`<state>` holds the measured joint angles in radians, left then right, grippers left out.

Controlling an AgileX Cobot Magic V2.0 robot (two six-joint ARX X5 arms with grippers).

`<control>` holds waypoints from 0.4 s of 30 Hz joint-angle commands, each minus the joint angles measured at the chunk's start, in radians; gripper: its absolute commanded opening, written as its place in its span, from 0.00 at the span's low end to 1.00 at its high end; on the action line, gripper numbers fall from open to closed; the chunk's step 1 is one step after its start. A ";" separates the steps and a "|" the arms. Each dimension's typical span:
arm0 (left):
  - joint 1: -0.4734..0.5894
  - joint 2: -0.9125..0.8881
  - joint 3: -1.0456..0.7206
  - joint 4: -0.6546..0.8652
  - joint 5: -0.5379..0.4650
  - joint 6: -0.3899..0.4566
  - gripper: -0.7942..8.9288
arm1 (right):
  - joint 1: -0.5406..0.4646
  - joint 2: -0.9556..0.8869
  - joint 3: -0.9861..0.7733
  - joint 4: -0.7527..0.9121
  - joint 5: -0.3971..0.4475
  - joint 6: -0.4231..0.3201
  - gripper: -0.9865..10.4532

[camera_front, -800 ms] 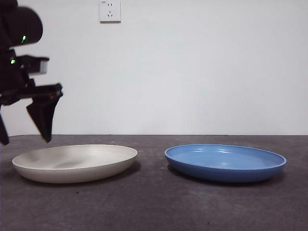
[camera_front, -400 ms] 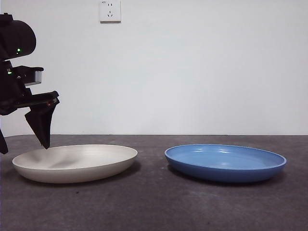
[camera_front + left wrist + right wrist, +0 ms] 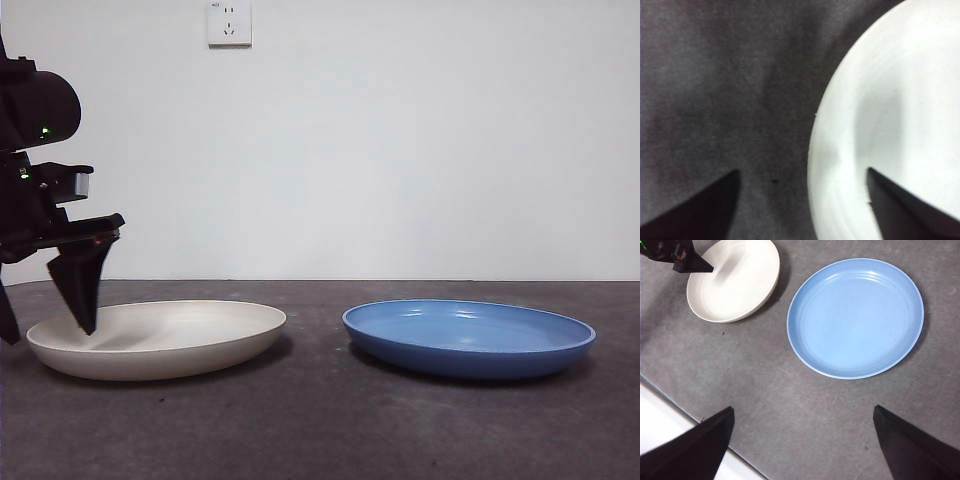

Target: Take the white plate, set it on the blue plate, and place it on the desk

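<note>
The white plate [image 3: 157,338] lies on the tabletop [image 3: 330,430], at nine o'clock of the blue plate [image 3: 468,337]. Its outer rim is straddled by the left end effector [image 3: 802,200], open wide and empty. A rigid, smooth, light plate is judged; the thin rim should be pinched.

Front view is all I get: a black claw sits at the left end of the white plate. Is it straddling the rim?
Observer: Yes. The left wrist view shows the left claw open, with one finger over the white plate, the other over the desk, and the rim between them.
Operator: Has it gripped?
Observer: Not yet. Both fingers stand well clear of the rim.
Operator: Where is the other arm?
Observer: The right claw hangs open high over the desk's edge, looking down on the blue plate.
</note>
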<state>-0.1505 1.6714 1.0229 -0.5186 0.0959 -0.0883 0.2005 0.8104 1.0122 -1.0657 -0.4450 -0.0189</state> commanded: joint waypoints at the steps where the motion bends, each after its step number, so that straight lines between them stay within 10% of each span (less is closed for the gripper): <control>1: 0.000 0.014 0.018 0.008 0.002 -0.010 0.24 | 0.003 0.005 0.018 0.007 0.001 0.008 0.48; 4: 0.000 0.014 0.018 0.011 0.002 -0.010 0.09 | 0.003 0.005 0.018 0.011 0.001 0.008 0.48; 12: 0.000 0.000 0.019 0.022 0.003 -0.036 0.09 | 0.003 0.005 0.018 0.014 0.002 0.008 0.48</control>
<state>-0.1509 1.6684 1.0229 -0.5034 0.1055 -0.1184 0.2005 0.8104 1.0122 -1.0584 -0.4446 -0.0189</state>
